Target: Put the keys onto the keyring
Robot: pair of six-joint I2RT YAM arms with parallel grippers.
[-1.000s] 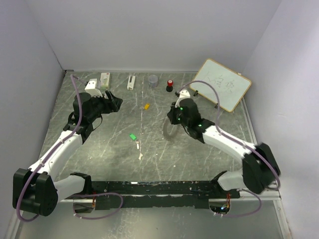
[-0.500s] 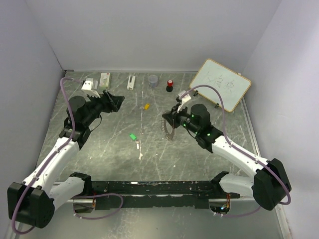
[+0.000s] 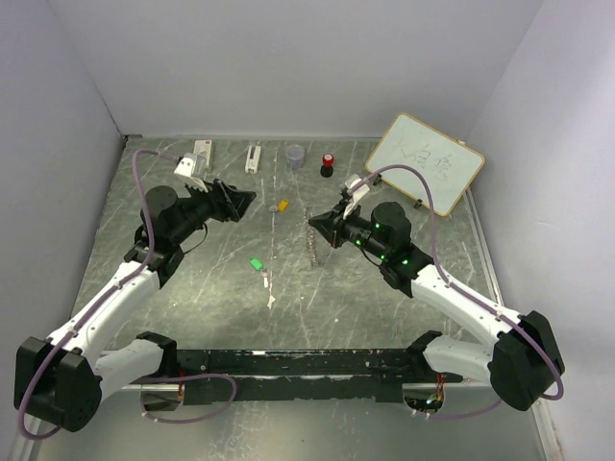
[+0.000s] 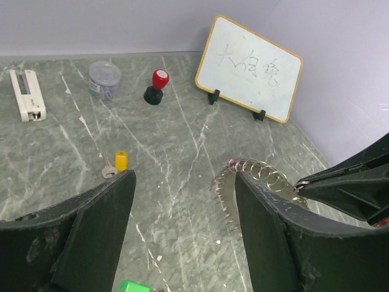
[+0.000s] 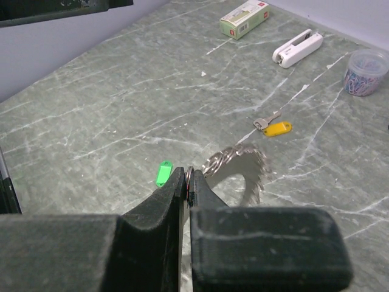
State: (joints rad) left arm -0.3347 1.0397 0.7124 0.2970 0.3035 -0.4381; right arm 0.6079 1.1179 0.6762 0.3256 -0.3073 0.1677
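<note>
My right gripper is shut on the rim of the keyring, a large silver ring with a chain-like rim. It holds the keyring tilted up on edge over the table's middle. The keyring also shows in the left wrist view. The green-headed key lies flat to the left of the ring. The yellow-headed key lies farther back. My left gripper is open and empty, above the table left of the keys.
Along the back stand a red-capped black knob, a small cup of clips, a white stapler and a small box. A whiteboard leans at the back right.
My right gripper has lifted the keyring higher, turned it and carried it a little left. My left gripper has moved right, toward the middle.
</note>
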